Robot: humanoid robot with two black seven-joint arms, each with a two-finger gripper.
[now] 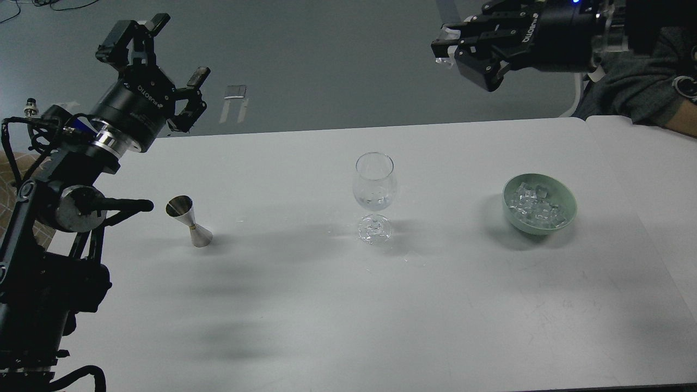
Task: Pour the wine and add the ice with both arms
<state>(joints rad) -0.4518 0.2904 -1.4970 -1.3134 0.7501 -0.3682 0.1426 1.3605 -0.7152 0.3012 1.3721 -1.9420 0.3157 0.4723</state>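
Observation:
A clear wine glass stands upright mid-table, with something clear low in its bowl. A pale green bowl to its right holds several ice cubes. A steel jigger stands to the left of the glass. My left gripper is raised at the far left beyond the table's back edge, with its fingers spread and empty. My right gripper is high at the upper right, behind and right of the glass. Its fingers are closed on a small pale, glassy piece that looks like an ice cube.
The white table has small wet spots around the glass foot. A person's grey-sleeved arm rests at the table's far right corner, right behind my right arm. Grey floor lies beyond the back edge.

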